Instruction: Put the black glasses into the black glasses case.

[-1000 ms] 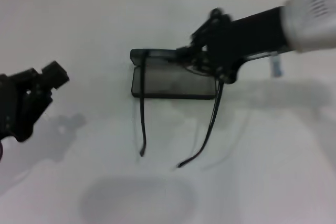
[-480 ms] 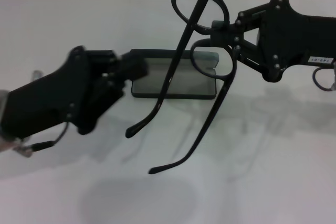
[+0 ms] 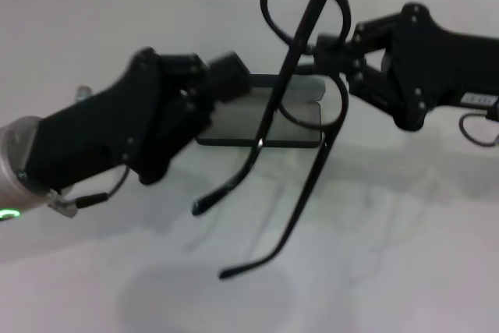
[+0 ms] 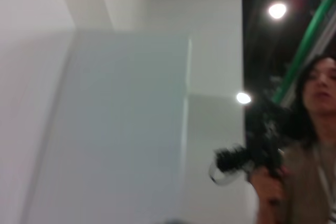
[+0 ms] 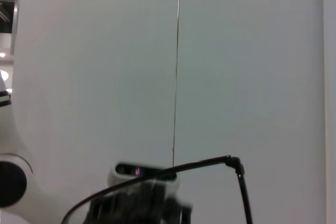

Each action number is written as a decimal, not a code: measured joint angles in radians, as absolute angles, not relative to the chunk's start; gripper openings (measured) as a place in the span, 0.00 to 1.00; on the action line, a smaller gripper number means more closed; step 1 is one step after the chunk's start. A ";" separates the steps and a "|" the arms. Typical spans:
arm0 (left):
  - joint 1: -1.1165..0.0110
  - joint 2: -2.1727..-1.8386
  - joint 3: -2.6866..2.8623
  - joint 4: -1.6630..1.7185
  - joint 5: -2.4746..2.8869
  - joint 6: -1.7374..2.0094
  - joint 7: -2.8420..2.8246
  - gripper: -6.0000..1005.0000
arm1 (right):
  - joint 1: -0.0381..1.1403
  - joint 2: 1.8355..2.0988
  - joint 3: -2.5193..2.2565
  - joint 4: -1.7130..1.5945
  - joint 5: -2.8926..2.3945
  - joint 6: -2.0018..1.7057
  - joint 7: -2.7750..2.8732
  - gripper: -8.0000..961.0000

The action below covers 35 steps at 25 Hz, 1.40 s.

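Note:
The black glasses (image 3: 302,33) hang in the air above the black glasses case (image 3: 296,132), with both temple arms unfolded and pointing down toward me. My right gripper (image 3: 329,54) is shut on the frame's front at the right side. The case lies open on the white table, and its left part is hidden behind my left gripper (image 3: 228,77), which reaches in from the left close to the nearer temple arm. The right wrist view shows a piece of the thin frame (image 5: 210,163). The left wrist view shows white wall panels and a person holding a black device, blurred.
The white table (image 3: 405,255) spreads around the case, with white wall panels behind it. A person (image 4: 315,145) stands in the background of the left wrist view. The robot's white body (image 5: 13,182) shows in the right wrist view.
Over the last second my right gripper lifted the glasses off the case, and they are still moving. My left arm swung in from the far left to the case's left end.

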<state>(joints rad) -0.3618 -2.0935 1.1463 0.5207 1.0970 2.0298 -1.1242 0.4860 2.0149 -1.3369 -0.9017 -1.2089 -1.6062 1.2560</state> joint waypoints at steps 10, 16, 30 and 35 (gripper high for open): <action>-0.346 -2.090 1.196 0.498 1.044 2.033 -1.065 0.04 | 0.565 2.021 -1.327 -0.696 -1.222 -1.571 1.187 0.07; -0.359 -2.091 1.240 0.494 1.042 2.033 -1.043 0.04 | 0.629 2.023 -1.333 -0.623 -1.219 -1.541 1.185 0.07; -0.428 -2.091 1.254 0.323 1.048 2.001 -0.976 0.04 | 0.653 2.028 -1.364 -0.617 -1.192 -1.616 1.183 0.08; -0.434 -2.091 1.255 0.321 1.053 1.961 -0.975 0.04 | 0.662 2.028 -1.365 -0.615 -1.186 -1.625 1.183 0.07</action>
